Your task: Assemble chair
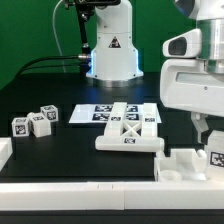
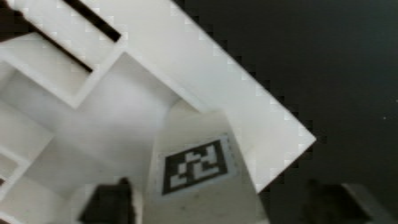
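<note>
1. Two dark fingers (image 2: 111, 200) of the gripper (image 2: 217, 205) stand apart, one on each side of a white chair piece (image 2: 196, 165) that carries a black-and-white tag. A dark gap shows on the right side, so they are open around it and not yet pressing on it.
2. That chair piece sits near the front of the table (image 1: 100, 165), at the exterior view's right, right beside another white part. The arm (image 1: 195, 85) hangs above it. I judge this sets the fingers square to its flat sides for a firm pinch.
3. Its tagged face points up toward the wrist camera, probably so the part can be tracked as it is taken.
4. A cross-braced panel (image 1: 128, 135) lies flat in the middle of the table, just in front of the marker board (image 1: 110, 113). Flat and central, it looks placed as the spot where other parts get joined.
5. Several small tagged blocks (image 1: 35, 122) sit in a cluster at the exterior view's left, clear of the arm's side.
6. Step in hand, as I judge it: closing on the right-hand piece to lift it. I cannot tell whether any parts are joined, so assembly looks early.
</note>
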`<action>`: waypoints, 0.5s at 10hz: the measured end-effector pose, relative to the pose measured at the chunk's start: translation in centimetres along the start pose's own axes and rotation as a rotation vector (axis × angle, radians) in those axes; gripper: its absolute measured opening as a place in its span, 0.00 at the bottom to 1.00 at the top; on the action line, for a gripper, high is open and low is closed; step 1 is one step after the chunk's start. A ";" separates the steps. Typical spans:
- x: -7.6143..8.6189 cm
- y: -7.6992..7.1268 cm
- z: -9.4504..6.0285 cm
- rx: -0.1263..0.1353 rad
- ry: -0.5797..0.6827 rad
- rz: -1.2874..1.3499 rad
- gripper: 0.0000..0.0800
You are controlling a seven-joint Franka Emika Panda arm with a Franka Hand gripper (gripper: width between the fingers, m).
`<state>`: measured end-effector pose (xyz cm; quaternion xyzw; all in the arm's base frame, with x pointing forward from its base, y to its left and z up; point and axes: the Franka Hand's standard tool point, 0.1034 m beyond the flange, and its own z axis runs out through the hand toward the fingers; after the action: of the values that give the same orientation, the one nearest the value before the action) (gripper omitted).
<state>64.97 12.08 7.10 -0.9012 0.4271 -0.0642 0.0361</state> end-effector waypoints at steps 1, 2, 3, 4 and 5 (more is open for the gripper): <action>0.0 0.0 0.0 -0.001 -0.001 0.065 0.48; -0.2 0.1 0.1 -0.005 -0.004 0.140 0.36; -0.2 0.1 0.1 -0.005 -0.004 0.215 0.36; -0.3 0.0 0.1 -0.013 -0.010 0.314 0.36; -0.2 -0.3 0.2 -0.026 -0.017 0.485 0.36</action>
<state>65.11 12.46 6.91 -0.7731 0.6316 -0.0403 0.0424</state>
